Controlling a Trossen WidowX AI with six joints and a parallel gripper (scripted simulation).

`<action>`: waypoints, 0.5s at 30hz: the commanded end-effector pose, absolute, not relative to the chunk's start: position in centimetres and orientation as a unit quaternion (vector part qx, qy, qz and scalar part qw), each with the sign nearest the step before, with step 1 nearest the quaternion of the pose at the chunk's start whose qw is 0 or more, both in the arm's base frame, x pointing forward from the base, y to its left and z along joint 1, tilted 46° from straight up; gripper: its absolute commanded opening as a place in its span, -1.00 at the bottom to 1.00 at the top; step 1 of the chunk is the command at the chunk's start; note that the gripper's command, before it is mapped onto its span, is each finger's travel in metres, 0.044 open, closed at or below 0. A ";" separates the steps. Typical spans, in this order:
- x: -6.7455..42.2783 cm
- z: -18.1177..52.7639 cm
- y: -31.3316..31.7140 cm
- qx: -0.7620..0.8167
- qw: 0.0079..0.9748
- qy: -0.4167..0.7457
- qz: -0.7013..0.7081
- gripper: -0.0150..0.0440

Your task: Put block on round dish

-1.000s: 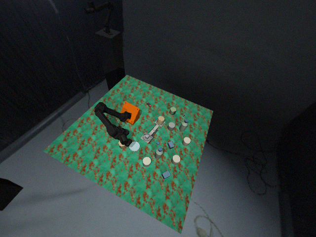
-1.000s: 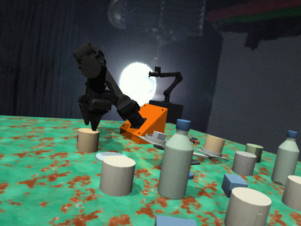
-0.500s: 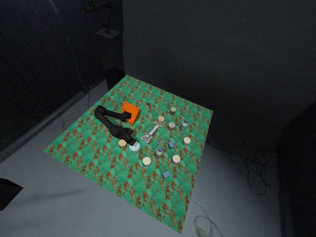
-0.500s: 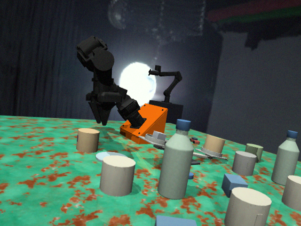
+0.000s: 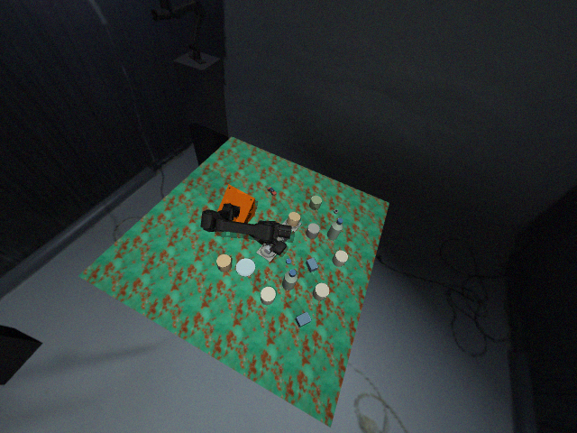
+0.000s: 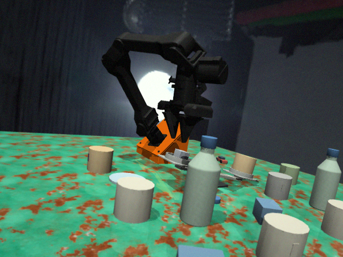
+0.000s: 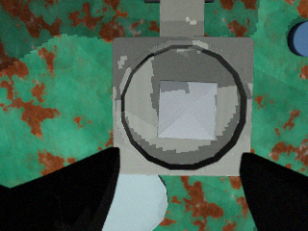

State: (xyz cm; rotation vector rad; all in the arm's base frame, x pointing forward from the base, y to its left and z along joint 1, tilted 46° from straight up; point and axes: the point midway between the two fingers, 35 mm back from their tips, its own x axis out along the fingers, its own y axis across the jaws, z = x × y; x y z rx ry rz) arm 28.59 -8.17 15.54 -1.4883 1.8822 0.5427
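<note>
The small balance (image 5: 285,223) (image 6: 173,159) stands in the middle of the green mat. Its near pan (image 7: 130,53) is uncovered and carries a pale grey block (image 5: 268,252) (image 6: 181,152) (image 7: 188,110) inside a dark ring. The far pan still bears a tan cup (image 5: 293,217) (image 6: 243,163). A second tan cup (image 5: 224,262) (image 6: 100,159) stands upright on the mat beside the pale blue round dish (image 5: 245,267) (image 6: 121,174) (image 7: 137,202). My gripper (image 5: 278,246) (image 6: 178,136) (image 7: 180,160) is open and empty, pointing down just above the block, one finger to each side.
The arm's orange base (image 5: 237,202) (image 6: 163,143) stands behind the balance. Bottles (image 5: 289,278) (image 6: 200,179), several loose cylinders (image 5: 268,295) (image 6: 133,199) and blue cubes (image 5: 311,264) (image 6: 266,207) stand around the balance and dish.
</note>
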 end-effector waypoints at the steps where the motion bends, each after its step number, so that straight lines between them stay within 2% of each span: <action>1: 29.4 14.8 -7.1 -0.570 0.326 0.727 0.197 0.39; 15: 29.1 13.1 -8.8 -0.571 0.326 0.727 0.197 0.39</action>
